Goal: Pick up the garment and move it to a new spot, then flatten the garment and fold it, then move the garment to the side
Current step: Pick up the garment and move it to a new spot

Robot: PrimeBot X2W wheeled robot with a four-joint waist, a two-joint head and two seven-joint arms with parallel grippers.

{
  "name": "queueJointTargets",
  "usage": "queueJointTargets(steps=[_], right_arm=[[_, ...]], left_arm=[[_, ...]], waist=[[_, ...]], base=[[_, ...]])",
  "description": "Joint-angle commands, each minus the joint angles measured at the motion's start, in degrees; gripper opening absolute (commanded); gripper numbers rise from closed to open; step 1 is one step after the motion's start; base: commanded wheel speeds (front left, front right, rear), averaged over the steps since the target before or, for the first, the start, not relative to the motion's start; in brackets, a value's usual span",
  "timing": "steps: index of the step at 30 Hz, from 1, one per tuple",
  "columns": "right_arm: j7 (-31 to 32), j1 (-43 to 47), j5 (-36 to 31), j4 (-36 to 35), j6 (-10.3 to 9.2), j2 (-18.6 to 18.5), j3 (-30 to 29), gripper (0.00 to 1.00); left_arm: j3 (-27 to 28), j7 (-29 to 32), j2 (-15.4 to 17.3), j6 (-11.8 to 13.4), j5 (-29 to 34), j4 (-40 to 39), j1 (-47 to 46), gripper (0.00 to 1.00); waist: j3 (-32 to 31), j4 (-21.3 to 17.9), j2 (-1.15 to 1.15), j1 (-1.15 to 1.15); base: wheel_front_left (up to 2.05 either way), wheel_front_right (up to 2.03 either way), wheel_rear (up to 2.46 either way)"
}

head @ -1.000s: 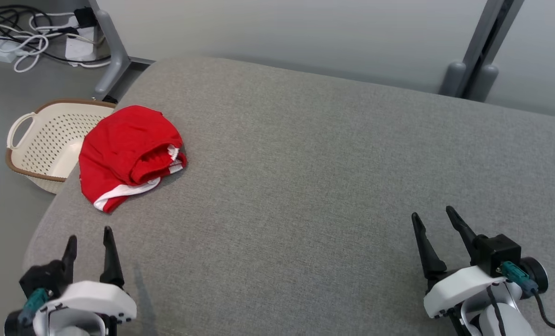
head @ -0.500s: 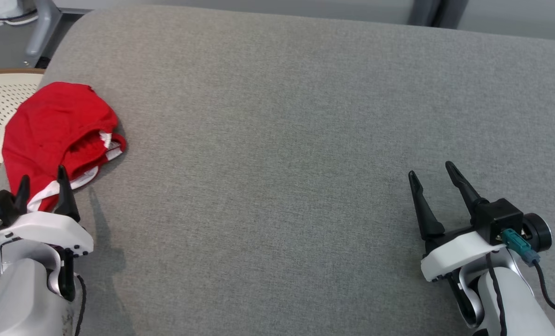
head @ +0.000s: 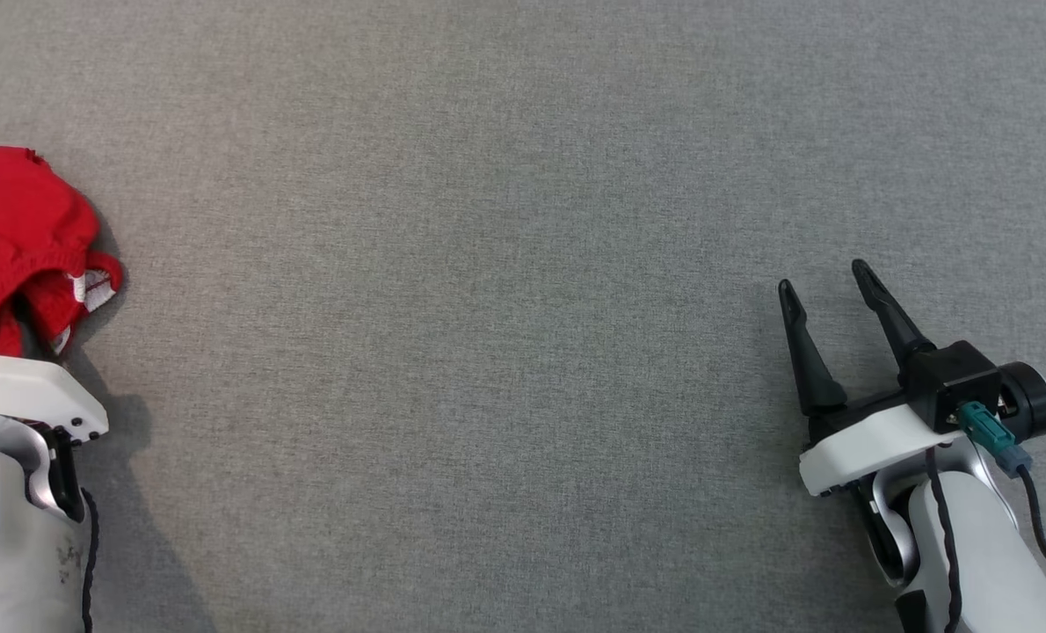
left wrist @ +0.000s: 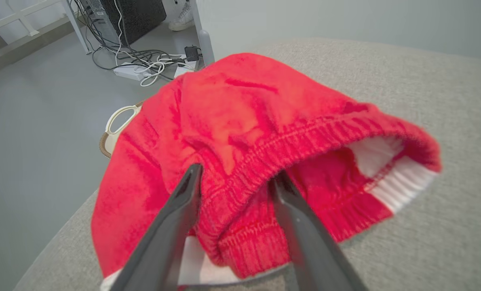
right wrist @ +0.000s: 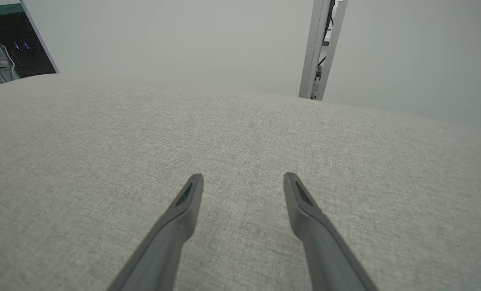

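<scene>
Garment (left wrist: 264, 113) lies bunched on the gray cushion (head: 523, 264).
Its stretchy red edge sits between the left gripper (left wrist: 237, 171)'s wide-open fingers, not squeezed; the right gripper (head: 822, 274)'s fingers are wide open too, holding nothing.

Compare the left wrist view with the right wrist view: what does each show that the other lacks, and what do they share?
Left wrist view: the red garment, with the open left gripper straddling its ribbed waistband, a basket handle behind it and cables on the floor. Right wrist view: the open right gripper over bare cushion, and a metal post. Shared: the grey cushion and a pale wall.
</scene>
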Motion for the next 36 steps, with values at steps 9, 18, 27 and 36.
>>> queueJointTargets(steps=[9,18,27,36], right_arm=[[0.03,-0.22,1.43,0.29,-0.02,-0.32,-1.12,1.0],[0.03,1.16,4.96,0.78,-0.02,-0.31,-0.48,1.0],[0.03,2.42,7.28,1.58,-0.02,-0.31,-0.32,1.0],[0.03,3.35,9.39,1.92,-0.02,-0.28,-0.04,1.0]], left_arm=[[-1.13,-0.11,0.16,-2.33,2.9,-11.61,-1.4,0.0],[-8.95,-0.11,-4.15,-6.54,7.54,-23.15,-2.65,0.0],[-17.58,-0.11,-8.94,-8.43,7.31,-26.41,-1.49,0.0],[-29.93,-0.11,-10.68,-8.93,-0.16,-27.02,1.54,0.0]], waist=[[-1.48,-0.96,0.0,0.0],[-5.16,-3.69,0.0,0.0],[-7.45,-8.6,0.0,0.0],[-8.02,-14.99,0.0,0.0]], base=[[0.0,0.0,0.0],[0.0,0.0,0.0],[0.0,0.0,0.0],[0.0,0.0,0.0]])
